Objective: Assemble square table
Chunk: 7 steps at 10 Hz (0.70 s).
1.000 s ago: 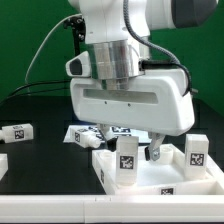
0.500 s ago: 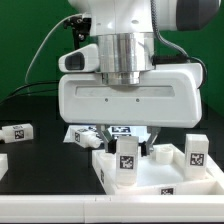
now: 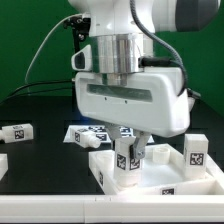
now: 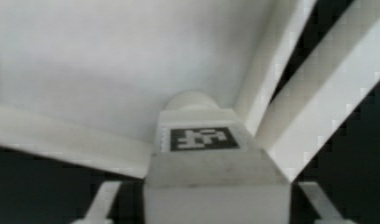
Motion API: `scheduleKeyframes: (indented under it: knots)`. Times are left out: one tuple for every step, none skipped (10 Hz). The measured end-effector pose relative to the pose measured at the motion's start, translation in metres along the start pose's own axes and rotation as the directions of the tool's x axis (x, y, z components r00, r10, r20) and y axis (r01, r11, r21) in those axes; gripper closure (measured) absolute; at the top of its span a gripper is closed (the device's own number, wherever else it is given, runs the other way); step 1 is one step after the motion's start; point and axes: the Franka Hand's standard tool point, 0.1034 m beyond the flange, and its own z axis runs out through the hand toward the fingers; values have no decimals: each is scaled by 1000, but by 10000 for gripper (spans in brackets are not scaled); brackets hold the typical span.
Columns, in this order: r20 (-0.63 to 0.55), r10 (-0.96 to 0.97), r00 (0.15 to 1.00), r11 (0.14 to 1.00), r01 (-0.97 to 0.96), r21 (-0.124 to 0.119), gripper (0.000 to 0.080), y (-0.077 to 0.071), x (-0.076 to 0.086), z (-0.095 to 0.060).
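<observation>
So, an upright leg (image 3: 126, 163) can be seen standing on the square tabletop (image 3: 160, 182), near its corner on the exterior view's left. The tool (image 3: 133, 150) is clamped on that leg from above, one finger on each side. In the wrist view the tagged leg (image 4: 205, 140) fills the gap between the fingers, with the white tabletop (image 4: 98, 70) behind it. A second leg (image 3: 196, 150) stands at the tabletop's corner on the exterior view's right, apart from the tool. A loose leg (image 3: 17, 131) is lying on the black bench (image 3: 40, 150), and the marker board (image 3: 92, 134) is partly hidden behind the tool.
</observation>
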Motion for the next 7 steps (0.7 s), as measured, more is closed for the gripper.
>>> scheduleKeyframes:
  knots:
    - [22,211,977,977,-211,23,512,1,2,1]
    - [39,384,923,921,-385,55,512,3,4,1]
    - [55,458,887,885,-460,68,512,3,6,1]
    - [56,462,885,883,-465,67,512,2,5,1]
    - [54,446,894,891,-448,67,450,2,4,1]
    - [52,412,910,907,-415,69,263,2,4,1]
    - [35,273,961,959,-275,68,263,2,5,0]
